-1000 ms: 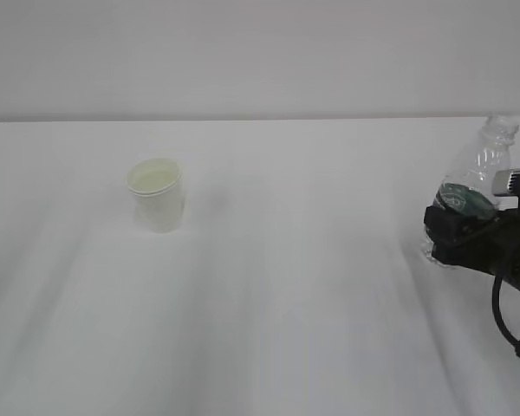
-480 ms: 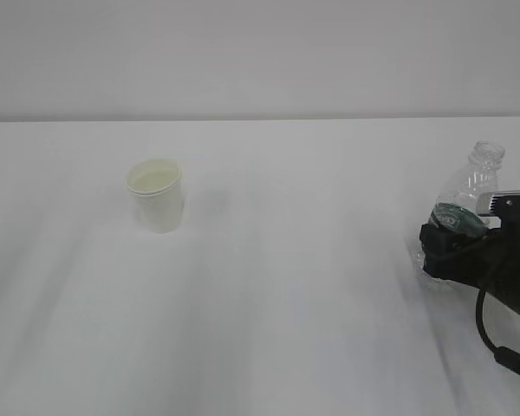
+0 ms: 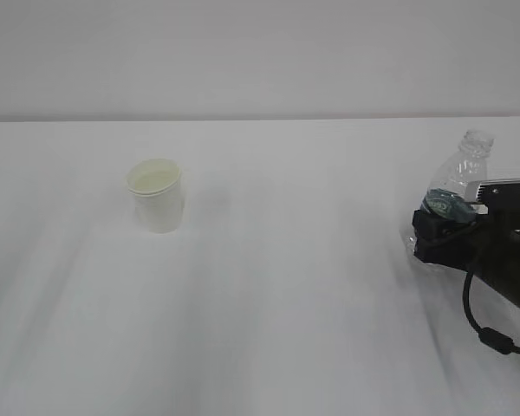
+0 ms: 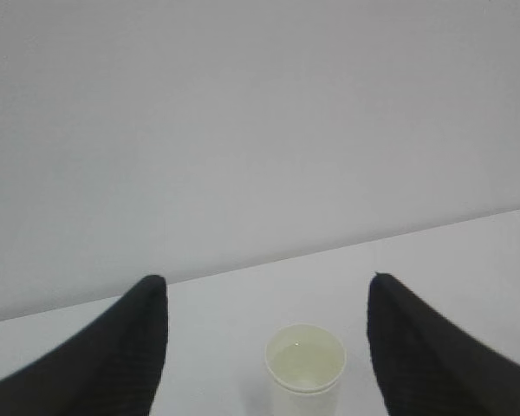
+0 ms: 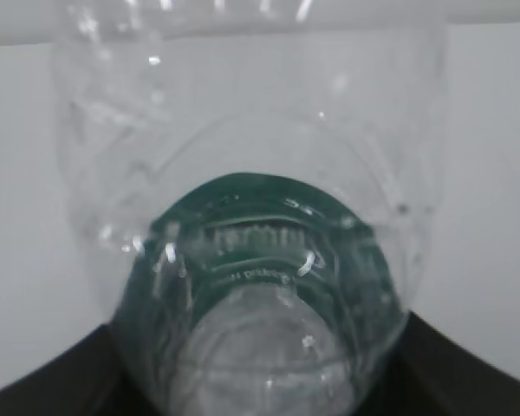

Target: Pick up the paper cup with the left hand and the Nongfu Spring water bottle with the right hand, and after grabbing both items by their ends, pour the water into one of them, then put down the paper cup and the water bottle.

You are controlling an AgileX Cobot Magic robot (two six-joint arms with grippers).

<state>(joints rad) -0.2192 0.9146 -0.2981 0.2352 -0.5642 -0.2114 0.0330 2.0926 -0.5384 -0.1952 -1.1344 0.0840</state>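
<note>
The paper cup (image 3: 159, 206) stands upright on the white table, left of the middle. In the left wrist view my left gripper (image 4: 266, 282) is open; the paper cup (image 4: 305, 371) stands beyond and between its black fingers, touching neither. This gripper lies outside the exterior view. At the right edge my right gripper (image 3: 438, 236) is shut on the lower body of the Nongfu Spring water bottle (image 3: 459, 178), which leans slightly, capless neck up. Close up, the bottle (image 5: 251, 260) fills the right gripper (image 5: 256, 381), its green label showing.
The white table (image 3: 312, 286) runs back to a plain pale wall. A black cable (image 3: 485, 334) loops down from the right arm near the table's right side.
The right gripper has shifted a little left with the bottle, ending a little lower; the bottle's neck now stands more upright. The cup has not moved.
</note>
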